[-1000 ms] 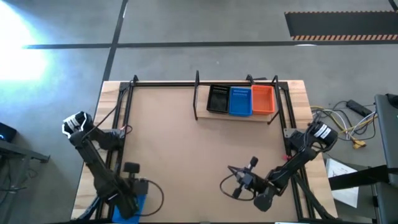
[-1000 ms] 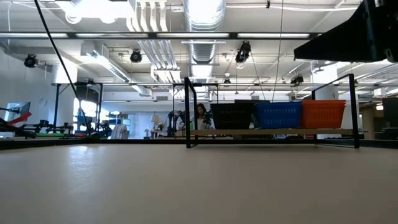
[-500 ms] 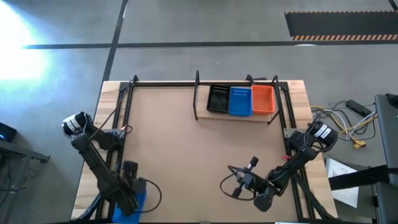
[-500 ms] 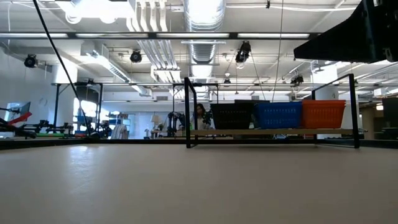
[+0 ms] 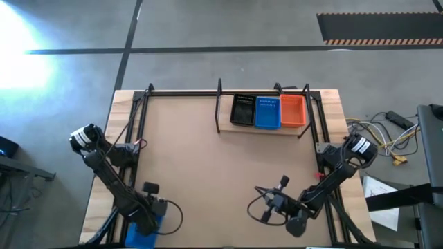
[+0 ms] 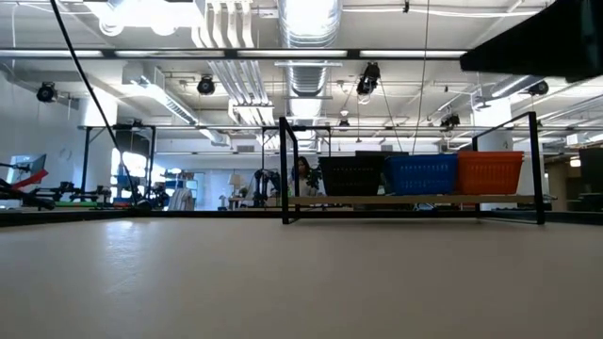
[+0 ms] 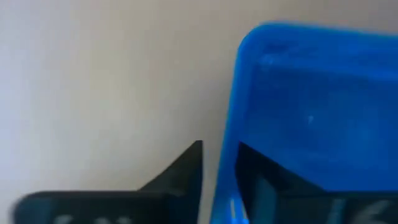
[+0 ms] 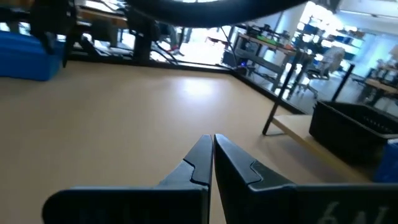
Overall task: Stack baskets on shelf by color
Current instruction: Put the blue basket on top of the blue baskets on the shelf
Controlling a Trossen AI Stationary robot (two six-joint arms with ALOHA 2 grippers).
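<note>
My left gripper (image 7: pixel 219 180): at the table's near left corner, down on a loose blue basket (image 7: pixel 311 118); one finger (image 7: pixel 180 177) stands outside the basket's wall, the other inside, so the wall sits in the gap between them. The gap is narrow, and I read this as closing on the wall, but I cannot tell whether the grip is firm yet.

Blue basket, from above: it shows just under my left arm at the near left corner (image 5: pixel 143 234), partly over the table's near edge and largely hidden by the arm; its long axis I cannot tell.

Shelf (image 5: pixel 225 130): along the far edge, toward the far right corner, well apart from my left gripper, on a diagonal across the table.

On the shelf: black basket (image 5: pixel 242 110), blue basket on the shelf (image 5: pixel 268 113), orange basket (image 5: pixel 293 111), side by side, long axes pointing from the far edge to the near edge.

Target, as I judge it: the blue one in the middle, so the carry runs far and to the right.

My right gripper (image 8: pixel 211 163): fingers pressed together, holding nothing, parked near the near edge right of centre (image 5: pixel 264 214).

Nearer arm: the right arm is nearer the shelf; only my left reaches the loose basket.
</note>
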